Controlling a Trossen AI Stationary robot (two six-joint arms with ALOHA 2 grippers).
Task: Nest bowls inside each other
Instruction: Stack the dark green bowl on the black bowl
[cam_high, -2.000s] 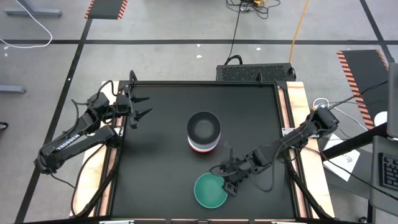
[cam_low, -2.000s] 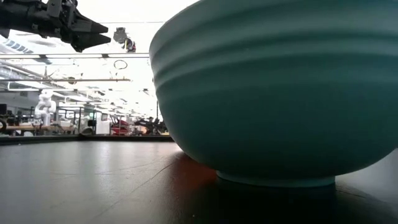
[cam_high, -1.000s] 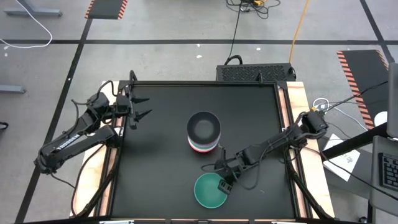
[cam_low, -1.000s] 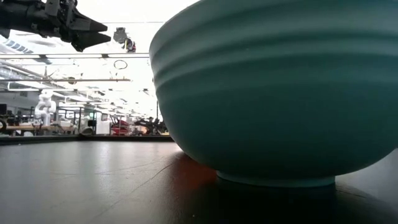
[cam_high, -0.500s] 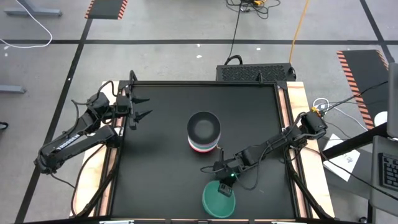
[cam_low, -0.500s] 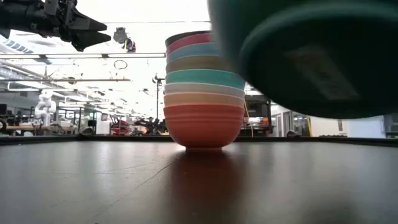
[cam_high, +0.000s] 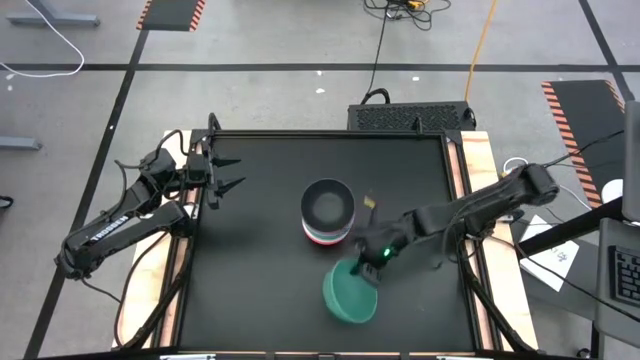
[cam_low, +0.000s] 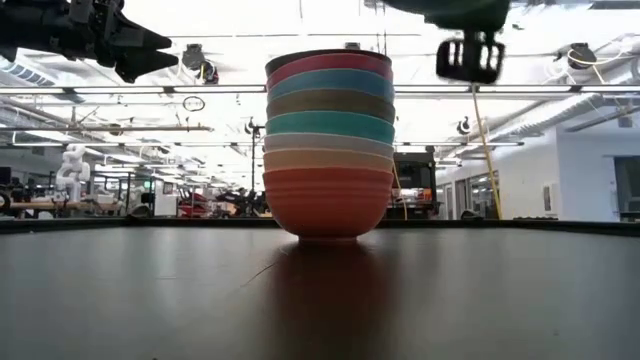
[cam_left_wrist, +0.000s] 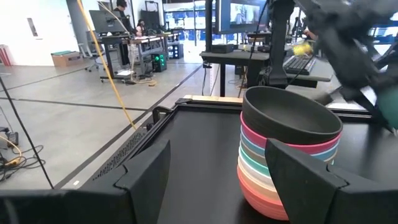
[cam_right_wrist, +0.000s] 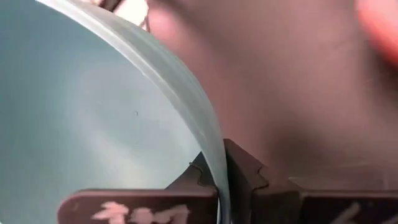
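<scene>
A stack of several bowls (cam_high: 328, 212), black one on top, stands on its red bottom bowl near the middle of the black table (cam_high: 260, 290); it also shows in the low view (cam_low: 328, 150) and the left wrist view (cam_left_wrist: 287, 149). Near and right of the stack hangs a green bowl (cam_high: 350, 296) with my right gripper (cam_high: 371, 266) shut on it. Only its underside (cam_low: 452, 8) shows at the low view's top edge. My left gripper (cam_high: 228, 172) stands open at the table's far left, well off the stack and holding nothing. My right gripper pinches the green bowl's rim (cam_right_wrist: 210, 147), on the side toward the stack, with one finger (cam_right_wrist: 194, 179) inside the bowl and the other (cam_right_wrist: 246, 172) outside. It comes slanting down from the table's right. The bowl hangs tilted below the fingers, clear of the table.
Raised wooden side rails (cam_high: 472, 190) border the black table. A dark perforated box (cam_high: 410, 116) sits just beyond the far edge. Bare table surface lies left of and in front of the stack.
My right gripper has shut on the green bowl's rim and gone up, drawing back a little toward the stack and the table's right. The bowl has left the table, tipped over on its rim, and risen out of the low view, baring the stack behind it.
</scene>
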